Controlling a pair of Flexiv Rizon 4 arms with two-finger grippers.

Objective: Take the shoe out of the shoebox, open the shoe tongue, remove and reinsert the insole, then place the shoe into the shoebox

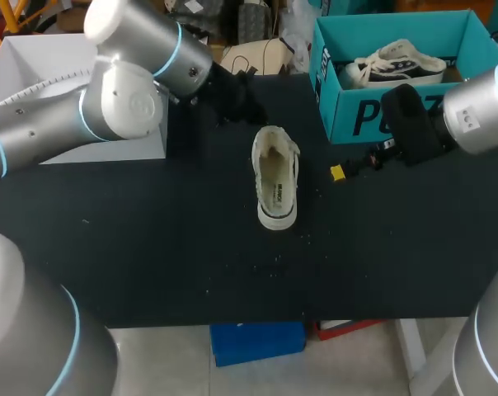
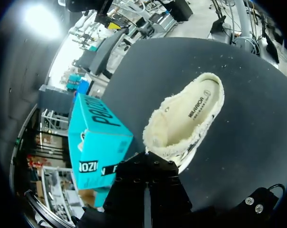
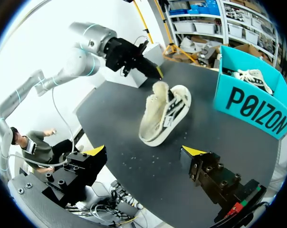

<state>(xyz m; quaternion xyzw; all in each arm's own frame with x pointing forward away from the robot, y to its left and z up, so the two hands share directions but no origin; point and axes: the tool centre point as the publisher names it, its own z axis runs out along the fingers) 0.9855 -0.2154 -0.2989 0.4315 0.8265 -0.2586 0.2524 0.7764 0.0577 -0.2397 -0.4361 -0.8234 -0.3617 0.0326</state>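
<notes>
A cream shoe [image 1: 275,177] with a fuzzy lining stands on its sole in the middle of the black table, its mouth wide and the insole [image 2: 196,105] lying inside. The teal shoebox [image 1: 397,111] sits at the back right with a second shoe [image 1: 397,64] in it. My left gripper [image 1: 232,95] hangs shut and empty just behind the cream shoe [image 2: 186,123]; its black fingers [image 2: 146,190] are pressed together. My right gripper [image 3: 144,151] stands open and empty to the right of the shoe [image 3: 165,114], in front of the box [image 3: 250,99].
A white box [image 1: 35,66] stands at the table's back left, under my left arm. Small crumbs are scattered on the cloth [image 1: 298,243] in front of the shoe. My left gripper [image 3: 148,66] shows beyond the shoe in the right wrist view.
</notes>
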